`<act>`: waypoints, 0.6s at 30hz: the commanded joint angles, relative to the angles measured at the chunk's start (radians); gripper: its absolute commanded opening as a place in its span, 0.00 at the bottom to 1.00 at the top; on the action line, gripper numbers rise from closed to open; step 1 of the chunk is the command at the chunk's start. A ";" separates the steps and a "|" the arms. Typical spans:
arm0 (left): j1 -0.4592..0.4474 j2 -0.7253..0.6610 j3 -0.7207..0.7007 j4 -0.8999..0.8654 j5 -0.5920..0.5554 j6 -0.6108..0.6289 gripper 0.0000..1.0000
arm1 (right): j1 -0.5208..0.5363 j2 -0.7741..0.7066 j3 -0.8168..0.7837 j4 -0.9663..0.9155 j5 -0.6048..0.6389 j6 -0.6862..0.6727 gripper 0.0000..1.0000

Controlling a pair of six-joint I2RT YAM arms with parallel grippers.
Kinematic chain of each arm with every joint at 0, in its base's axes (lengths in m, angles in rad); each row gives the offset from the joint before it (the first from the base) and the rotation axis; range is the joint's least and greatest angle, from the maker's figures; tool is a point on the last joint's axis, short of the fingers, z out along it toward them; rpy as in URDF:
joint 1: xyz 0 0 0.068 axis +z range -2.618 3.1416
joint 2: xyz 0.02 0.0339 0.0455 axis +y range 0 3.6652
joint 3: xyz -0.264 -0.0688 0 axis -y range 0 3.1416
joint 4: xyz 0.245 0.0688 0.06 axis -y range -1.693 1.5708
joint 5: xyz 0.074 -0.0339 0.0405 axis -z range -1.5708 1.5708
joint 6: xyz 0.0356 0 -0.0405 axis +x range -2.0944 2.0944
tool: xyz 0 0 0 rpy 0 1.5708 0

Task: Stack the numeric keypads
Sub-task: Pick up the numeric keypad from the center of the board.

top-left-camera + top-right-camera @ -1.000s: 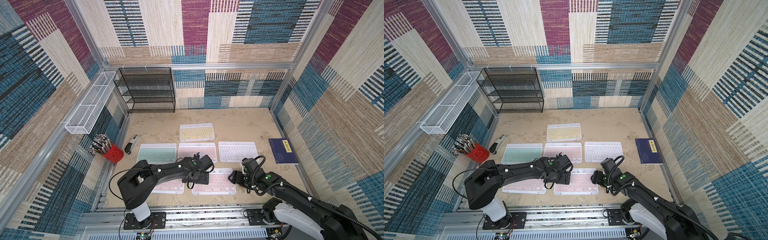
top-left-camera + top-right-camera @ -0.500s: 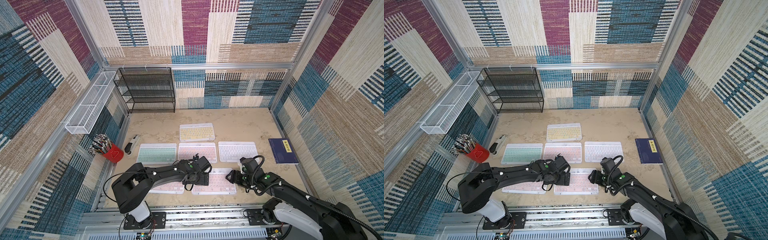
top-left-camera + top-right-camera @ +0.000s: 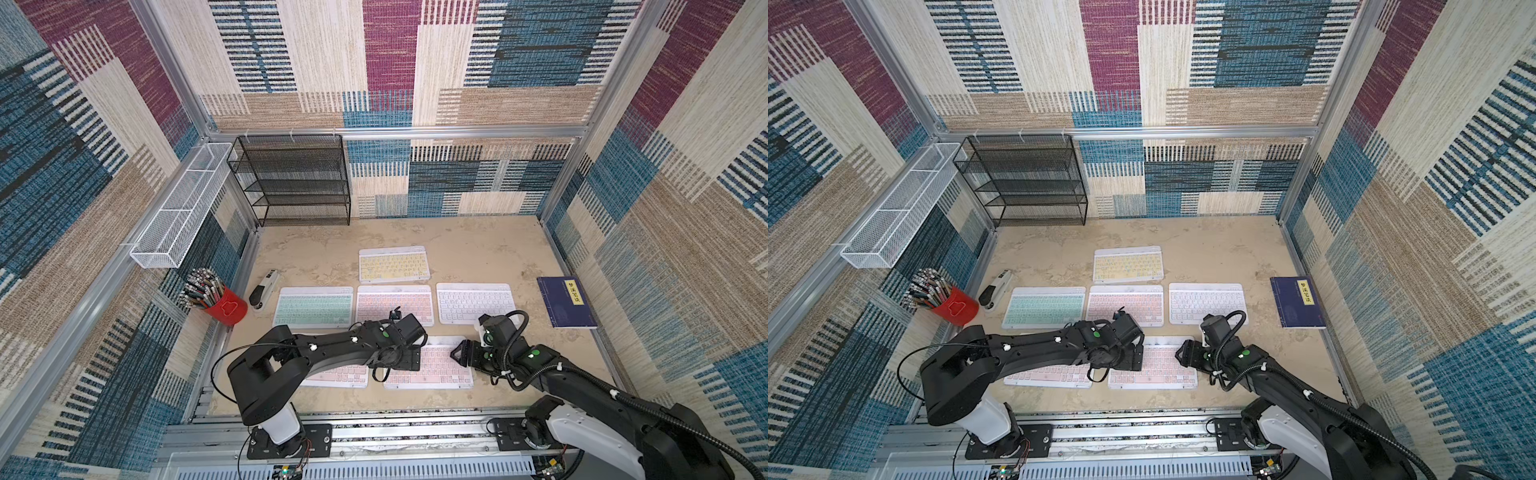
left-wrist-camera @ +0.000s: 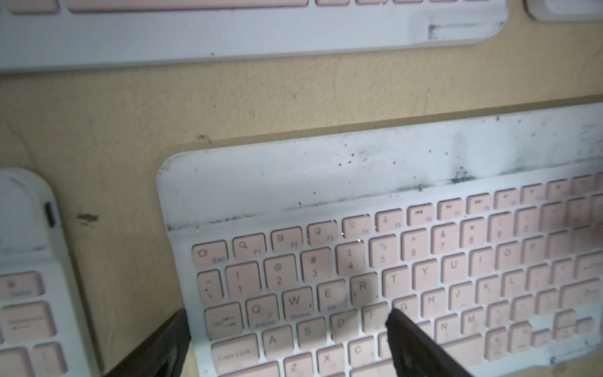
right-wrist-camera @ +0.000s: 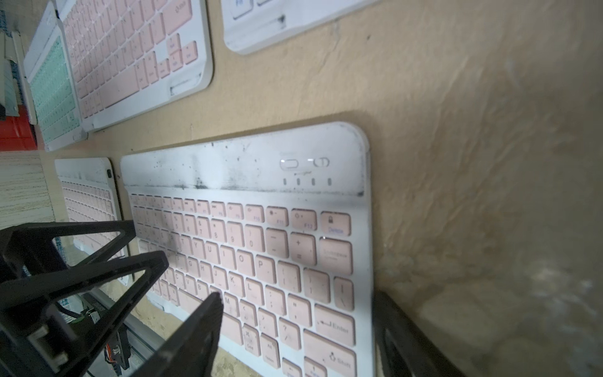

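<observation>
Six numeric keypads lie flat: yellow (image 3: 392, 264) at the back, then mint (image 3: 313, 306), pink (image 3: 395, 303) and white (image 3: 473, 302) in a row, and two pink ones in front (image 3: 336, 376) (image 3: 432, 365). My left gripper (image 3: 405, 359) is open low over the left end of the front right pink keypad (image 4: 424, 261), one finger (image 4: 411, 342) above the keys, the other (image 4: 163, 346) off its edge. My right gripper (image 3: 463, 355) is open at that keypad's right end (image 5: 261, 248), one finger (image 5: 195, 326) over the keys and one (image 5: 408, 336) beside the edge. Neither holds anything.
A dark blue book (image 3: 566, 302) lies at the right wall. A stapler (image 3: 264, 289) and a red cup of pens (image 3: 222, 305) stand at the left. A black mesh shelf (image 3: 297, 180) fills the back left corner, with a white wire basket (image 3: 183, 205) on the left wall.
The left gripper has stayed nearly still over the left end of the front right pink keypad. The right gripper has edged left toward its right end.
</observation>
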 commanded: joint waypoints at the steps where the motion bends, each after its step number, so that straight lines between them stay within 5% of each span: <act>1: -0.008 0.070 -0.031 0.167 0.217 -0.028 0.97 | 0.004 -0.023 -0.025 0.064 -0.169 0.050 0.75; 18: -0.009 0.078 -0.083 0.250 0.233 -0.042 0.96 | -0.013 -0.261 -0.067 0.296 -0.323 0.170 0.69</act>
